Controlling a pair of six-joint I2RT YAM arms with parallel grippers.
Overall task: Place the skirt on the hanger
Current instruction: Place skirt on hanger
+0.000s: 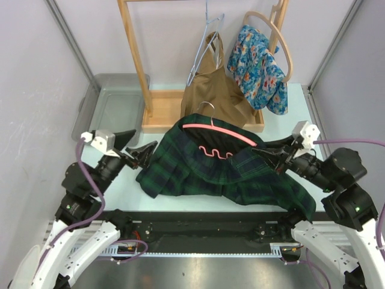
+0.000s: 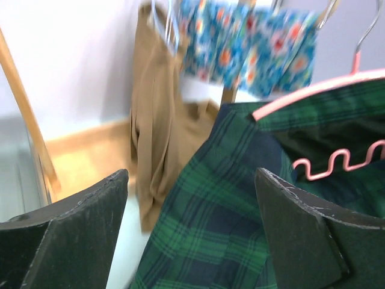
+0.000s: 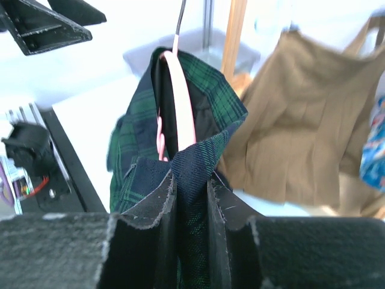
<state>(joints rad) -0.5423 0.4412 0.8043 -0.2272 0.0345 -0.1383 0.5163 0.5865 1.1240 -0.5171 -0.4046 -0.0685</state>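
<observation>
at mid-table (image 1: 120, 192), just ahead of the arm bases: logging a green plaid skirt (image 1: 222, 174) as hanging well above the table, waistband up, hem reaching over the near edge at right. noting a pink hanger (image 1: 219, 130) as sitting in the waistband, bar running along the top edge, wavy lower rail showing over dark lining, metal hook pointing up.

at the right end of the waistband: marking the right gripper (image 1: 269, 155) as clamping narrow on a fold of skirt. in its wrist view, seeing plaid cloth pinched between both fingers (image 3: 150, 241), with the hanger standing edge-on just beyond.

left of the skirt: marking the left gripper (image 1: 143, 141) as standing wide, holding nothing, tips just beside the skirt's left edge. not managing to tell from the top view whether touching cloth or apart. from its wrist view, looking between both fingers (image 2: 78, 223) onto plaid and the hanger's end.

behind the skirt: recording a tan skirt (image 1: 213, 90) as hanging from a wire hanger (image 1: 204, 36) on the rack, bottom resting on the rack's base. noting a floral garment (image 1: 258, 66) as draping on the rack to its right, and a grey bin (image 1: 114, 102) as sitting at back left, beside the rack.
</observation>
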